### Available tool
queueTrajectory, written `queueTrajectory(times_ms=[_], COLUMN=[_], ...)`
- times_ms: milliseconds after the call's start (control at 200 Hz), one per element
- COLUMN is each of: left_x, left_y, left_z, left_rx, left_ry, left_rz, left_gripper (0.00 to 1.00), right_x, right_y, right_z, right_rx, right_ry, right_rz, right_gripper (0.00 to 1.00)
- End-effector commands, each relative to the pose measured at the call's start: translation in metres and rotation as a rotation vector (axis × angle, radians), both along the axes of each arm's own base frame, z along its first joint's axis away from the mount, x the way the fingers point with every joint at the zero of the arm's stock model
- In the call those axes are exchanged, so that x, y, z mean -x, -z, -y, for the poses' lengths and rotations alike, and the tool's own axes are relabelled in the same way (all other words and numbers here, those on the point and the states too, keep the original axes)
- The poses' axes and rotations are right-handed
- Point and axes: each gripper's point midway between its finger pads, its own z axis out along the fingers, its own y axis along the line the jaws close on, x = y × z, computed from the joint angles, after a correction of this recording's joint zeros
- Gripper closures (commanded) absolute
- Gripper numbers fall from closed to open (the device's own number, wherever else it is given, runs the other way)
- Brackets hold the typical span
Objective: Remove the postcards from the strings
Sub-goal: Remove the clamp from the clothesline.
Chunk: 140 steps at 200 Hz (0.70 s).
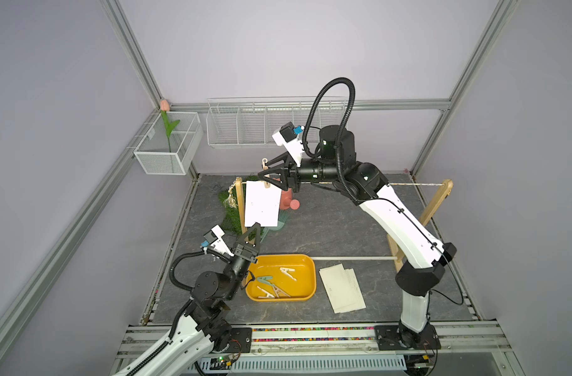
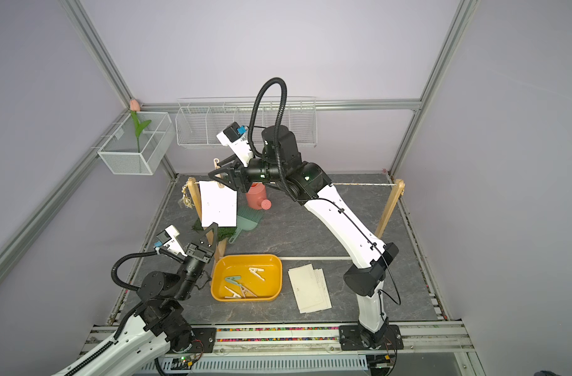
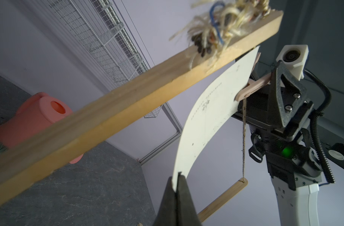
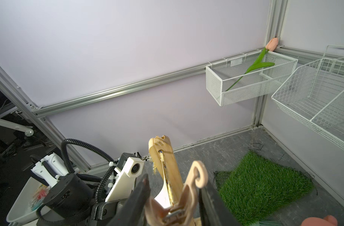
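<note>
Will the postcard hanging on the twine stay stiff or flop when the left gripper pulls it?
Likely floppy: the hanging postcard bows between the clothespin and the left gripper pinching its lower edge. Probably light: one clothespin holds it. It may crease or tear if tugged while clipped.

In both top views part of the string [image 1: 415, 184] [image 2: 366, 185] is hidden behind the right arm [image 1: 402, 221]. In the left wrist view a corner of the hanging postcard [image 3: 210, 117] is covered by the closed jaws of the left gripper [image 3: 176, 176], and the twine knot [image 3: 222, 25] is blurred. The clothespin [image 4: 188, 193] is cut off at the right wrist view's edge.
</note>
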Motion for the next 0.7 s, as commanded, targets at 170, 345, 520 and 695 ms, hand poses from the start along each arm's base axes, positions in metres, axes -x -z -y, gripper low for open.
queueTrajectory(times_ms=[170,345,520,695], left_x=[0.001,0.005,0.013,0.024], left_y=[0.007,0.01,0.017,0.025], left_z=[-0.004,0.002,0.01,0.013], left_rx=[0.007,-0.019,-0.066,-0.107], left_ry=[-0.004,0.03,0.09,0.142], left_rz=[-0.023,-0.019,-0.014,-0.008], left_gripper=[1.0,1.0,1.0,1.0], right_x=[-0.002,-0.006,-0.011,-0.015], right_y=[-0.015,-0.023,-0.039,-0.058], right_z=[0.0,0.003,0.01,0.025], right_rx=[-0.045,-0.057,-0.08,-0.098], right_ry=[0.003,0.034,0.082,0.159], right_rz=[0.05,0.084,0.132,0.199], right_gripper=[0.73,0.74,0.75,0.75])
